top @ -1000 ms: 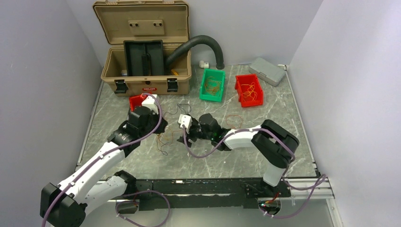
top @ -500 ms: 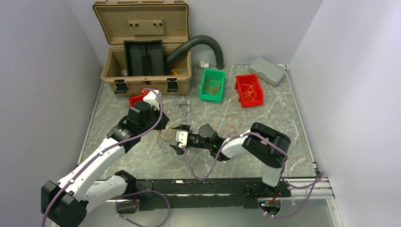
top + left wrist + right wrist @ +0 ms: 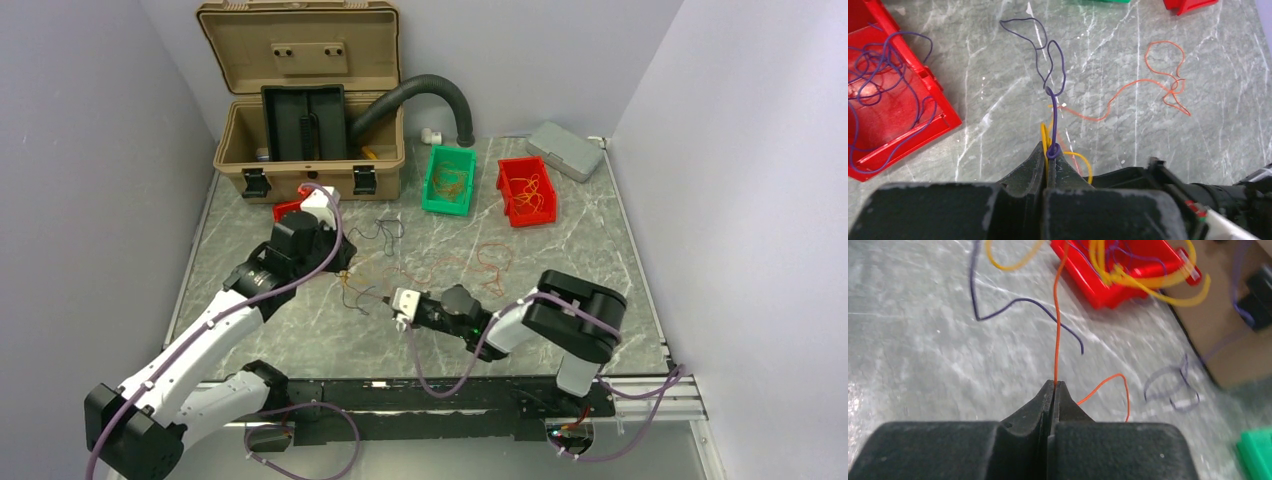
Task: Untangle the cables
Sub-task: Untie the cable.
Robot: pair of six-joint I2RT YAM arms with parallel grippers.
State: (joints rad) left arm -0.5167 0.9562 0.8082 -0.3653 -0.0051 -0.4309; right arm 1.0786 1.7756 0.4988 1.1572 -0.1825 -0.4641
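Both reach inward, low: left tool [image 3: 1048, 148], right tool [image 3: 1054, 384] (each pinching cables [image 3: 1049, 91])

Table [image 3: 590, 300] bears toolbox [image 3: 310, 172], green bin [image 3: 449, 182], red bin [image 3: 527, 192], cables [image 3: 487, 262].

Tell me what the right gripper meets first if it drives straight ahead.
Along the orange cable held by the right gripper, probably the purple cable first, then the yellow cable loops and the red bin; depth is unclear.
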